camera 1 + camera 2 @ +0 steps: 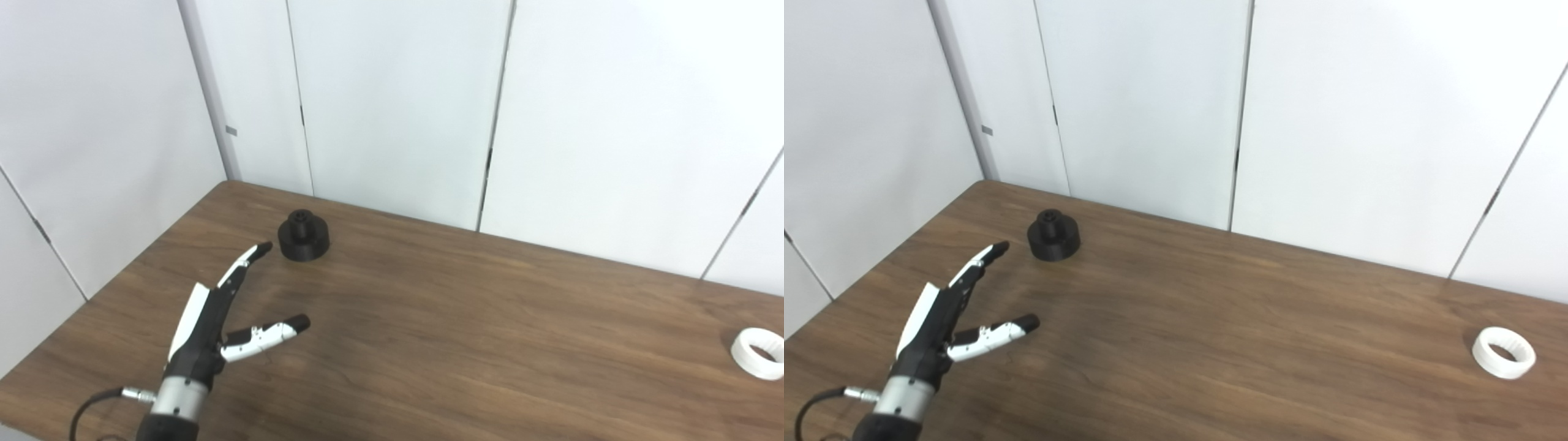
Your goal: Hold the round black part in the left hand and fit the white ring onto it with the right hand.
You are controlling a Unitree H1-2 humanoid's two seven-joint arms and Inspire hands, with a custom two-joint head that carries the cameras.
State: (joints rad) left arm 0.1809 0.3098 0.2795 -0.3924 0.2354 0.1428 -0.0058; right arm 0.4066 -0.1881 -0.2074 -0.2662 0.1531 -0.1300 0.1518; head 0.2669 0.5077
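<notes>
Nearest to me is my left hand [211,318], coming in from the lower left corner above the brown wooden table [465,343]. Its fingers [245,260] are stretched out straight and spread from the thumb [269,334], which sticks out to the right; I am grasping nothing with it. A grey wrist cuff and a black cable show just below the palm.

Beyond the fingertips, near but apart from them, I see the round black part [304,236] standing upright on the table toward the far left corner. It has a wide flat base with a narrower knob rising from its middle.

Well apart from all that, at the table's right side, the white ring [1503,352] lies flat on the wood with its opening facing up. In the left eye view it sits right at the picture's right edge; the right eye view shows it whole.

My right hand does not show in either view.

White wall panels [398,104] with dark seams stand behind the table.
</notes>
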